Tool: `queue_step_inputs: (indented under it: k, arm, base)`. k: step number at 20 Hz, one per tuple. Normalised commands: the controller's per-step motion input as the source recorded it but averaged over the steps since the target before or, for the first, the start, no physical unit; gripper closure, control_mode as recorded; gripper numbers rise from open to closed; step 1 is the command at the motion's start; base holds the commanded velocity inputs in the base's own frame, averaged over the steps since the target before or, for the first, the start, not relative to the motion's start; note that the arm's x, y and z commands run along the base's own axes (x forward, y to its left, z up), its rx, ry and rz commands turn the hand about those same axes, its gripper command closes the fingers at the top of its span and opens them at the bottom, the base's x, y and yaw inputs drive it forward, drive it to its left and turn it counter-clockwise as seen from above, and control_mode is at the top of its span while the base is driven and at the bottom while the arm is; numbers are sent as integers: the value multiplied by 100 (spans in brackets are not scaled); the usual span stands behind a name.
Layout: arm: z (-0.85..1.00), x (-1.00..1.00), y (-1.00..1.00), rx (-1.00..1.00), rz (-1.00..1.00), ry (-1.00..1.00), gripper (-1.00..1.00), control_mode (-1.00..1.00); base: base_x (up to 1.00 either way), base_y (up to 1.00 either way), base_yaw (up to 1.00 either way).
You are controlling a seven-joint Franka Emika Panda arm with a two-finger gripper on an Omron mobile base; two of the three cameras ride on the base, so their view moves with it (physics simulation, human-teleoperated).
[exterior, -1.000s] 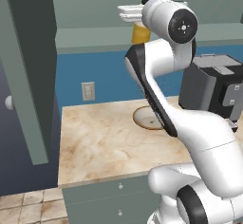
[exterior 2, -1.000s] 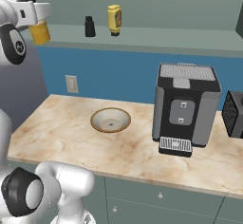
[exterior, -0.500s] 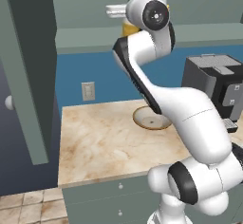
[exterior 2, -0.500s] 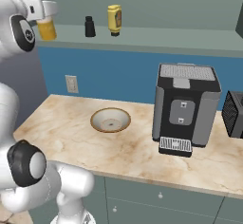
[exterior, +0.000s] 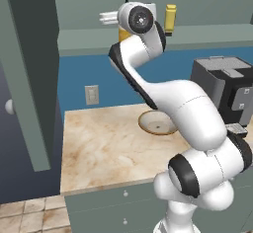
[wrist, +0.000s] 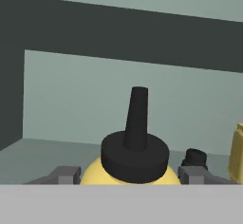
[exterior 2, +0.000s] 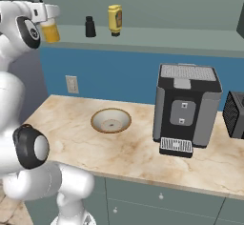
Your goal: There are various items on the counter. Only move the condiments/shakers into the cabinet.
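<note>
Gripping the squeeze bottle (wrist: 135, 157), seemingly: claw (wrist: 128, 174) above cabinet shelf (exterior 2: 157, 36).

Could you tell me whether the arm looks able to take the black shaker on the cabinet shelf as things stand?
Probably not yet: the gripper is shut on the squeeze bottle; the black shaker stands unobstructed farther along the shelf.

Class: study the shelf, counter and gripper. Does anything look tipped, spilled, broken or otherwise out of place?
Nothing stands out. The black shaker and plain yellow bottle stand upright on the cabinet shelf; the squeeze bottle sits upright in the gripper; the wooden bowl rests level.
</note>
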Motion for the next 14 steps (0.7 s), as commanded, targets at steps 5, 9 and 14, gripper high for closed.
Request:
queue_step_inputs:
  k: [5,9,14]
  arm:
    - [-2,67,2,0,-2,2,100,-100]
    - [0,65,0,0,-3,2,100,-100]
    - [-7,64,0,0,-5,0,100,-100]
  base:
    - [0,0,0]
    - [0,0,0]
    - [0,0,0]
